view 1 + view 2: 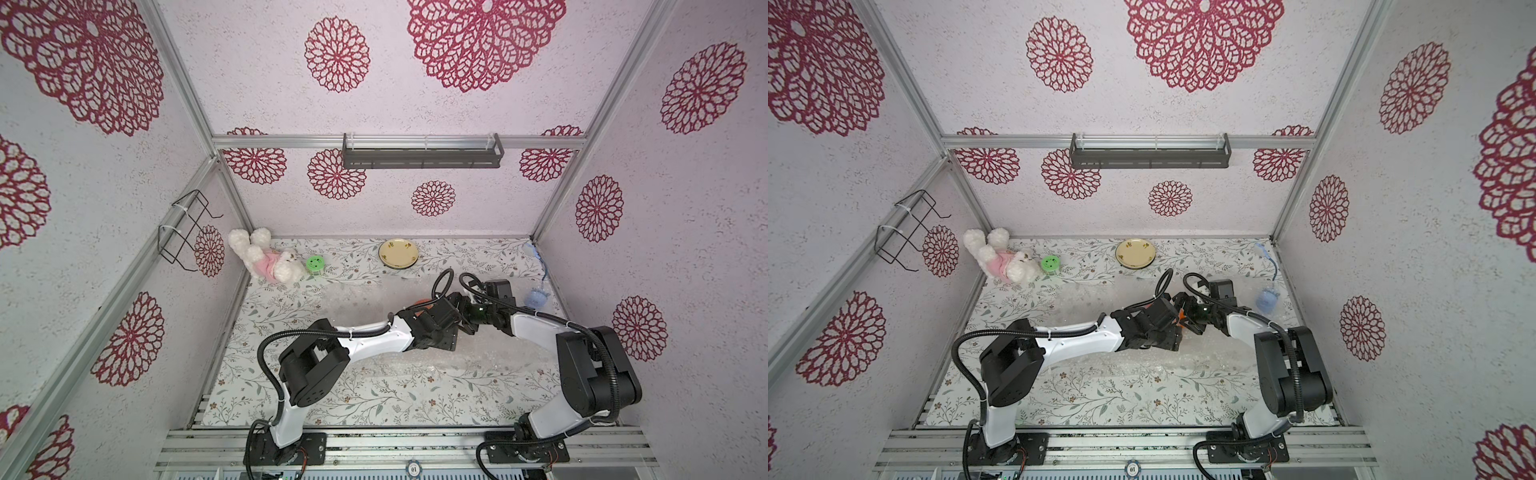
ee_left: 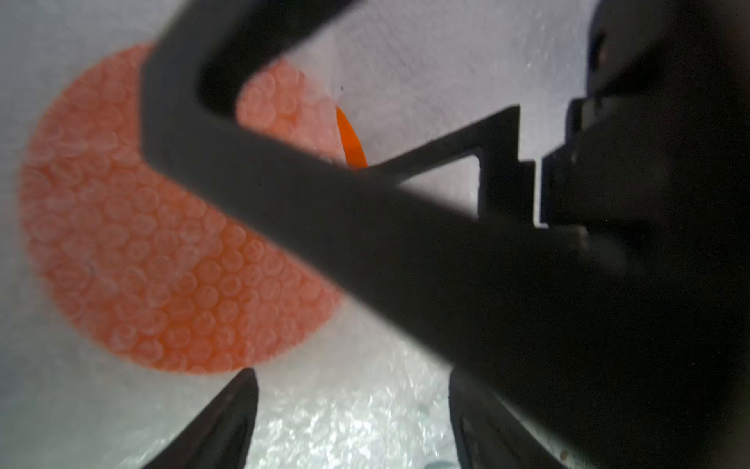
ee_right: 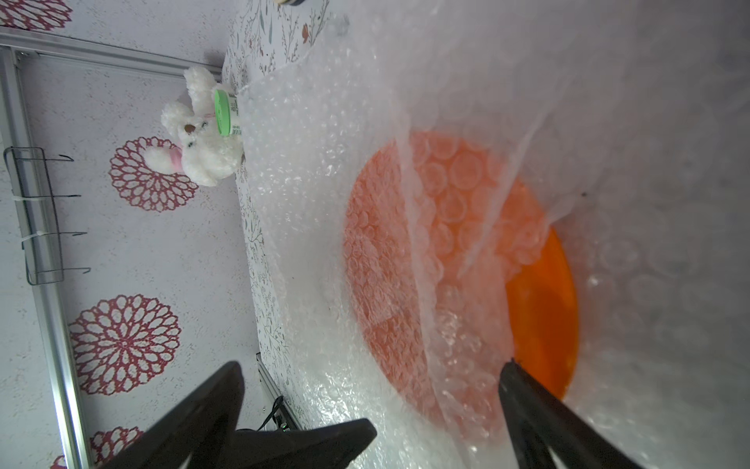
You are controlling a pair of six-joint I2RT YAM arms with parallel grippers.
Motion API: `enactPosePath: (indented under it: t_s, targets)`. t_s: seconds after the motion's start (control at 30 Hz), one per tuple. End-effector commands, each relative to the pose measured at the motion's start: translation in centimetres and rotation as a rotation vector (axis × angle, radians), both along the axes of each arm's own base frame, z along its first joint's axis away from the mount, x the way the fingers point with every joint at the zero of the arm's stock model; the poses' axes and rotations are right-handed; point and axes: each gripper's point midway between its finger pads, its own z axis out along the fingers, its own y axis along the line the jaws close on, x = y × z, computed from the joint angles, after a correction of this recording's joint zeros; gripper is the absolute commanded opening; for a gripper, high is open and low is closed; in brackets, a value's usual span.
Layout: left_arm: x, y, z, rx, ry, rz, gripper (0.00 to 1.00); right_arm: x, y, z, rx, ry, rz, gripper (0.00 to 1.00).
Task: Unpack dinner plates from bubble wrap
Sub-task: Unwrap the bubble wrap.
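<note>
The orange plate (image 3: 544, 308) lies right of the table's middle, under a sheet of bubble wrap (image 3: 308, 203) that covers most of it; only a crescent at one edge shows bare, where the wrap rises off it in a fold. The right gripper (image 3: 371, 363) hangs over it with jaws spread wide and nothing between them, one fingertip just at the bare rim; the left gripper (image 2: 352, 377) is close beside it, jaws also apart above the wrap, holding nothing that can be seen. More wrap spreads flat across the middle of the table (image 1: 332, 395). The cream plate (image 1: 399, 251) sits unwrapped at the back edge, well apart from both arms; left of it stands a green disc (image 1: 315, 263), and beside that a plush rabbit (image 1: 266, 259) lies in the back left corner; a pale blue object (image 1: 536, 297) lies near the right wall. A wire rack (image 1: 183, 230) hangs on the left wall; a grey shelf (image 1: 422, 156) on the back wall.

In both top views the two wrists crowd over the orange plate and hide nearly all of it; only a scrap of orange shows between them. The right wrist view shows the bare crescent and the fold plainly; in the left wrist view a dark, blurred finger of the right gripper cuts across the plate, leaving a thin bare sliver, the rest pink through the bubbles.
</note>
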Motion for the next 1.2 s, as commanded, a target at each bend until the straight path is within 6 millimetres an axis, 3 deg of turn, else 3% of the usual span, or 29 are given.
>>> enactPosePath:
  t_s: [0.0, 0.33, 0.43, 0.67, 0.83, 1.03, 1.17]
  targets:
    - [-1.0, 0.7, -2.9, 0.101, 0.047, 0.019, 0.74, 0.3, 1.1, 2.1, 0.068, -0.050, 0.031, 0.99]
    - [-1.8, 0.0, -4.2, 0.141, 0.058, 0.011, 0.62, 0.3, 1.1, 2.2, 0.095, -0.038, 0.020, 0.99]
    - [-2.7, -0.5, -3.0, 0.091, 0.020, -0.016, 0.61, 0.5, 0.8, 1.9, 0.091, -0.030, 0.009, 0.99]
    - [-5.1, -1.8, 0.3, 0.026, -0.090, -0.130, 0.70, 0.9, 0.8, 1.2, 0.097, -0.014, 0.000, 0.99]
    - [-6.8, -2.8, 0.9, 0.055, -0.173, -0.195, 0.72, 1.1, 0.7, 1.1, 0.098, -0.011, -0.003, 0.99]
    - [-6.8, -2.3, -0.2, 0.116, -0.160, -0.172, 0.71, 1.4, 0.6, 1.6, 0.097, -0.017, -0.010, 0.99]
    - [-5.5, -0.4, 0.4, 0.174, -0.220, -0.065, 0.70, 1.3, 0.5, 1.5, 0.096, -0.012, -0.009, 0.99]
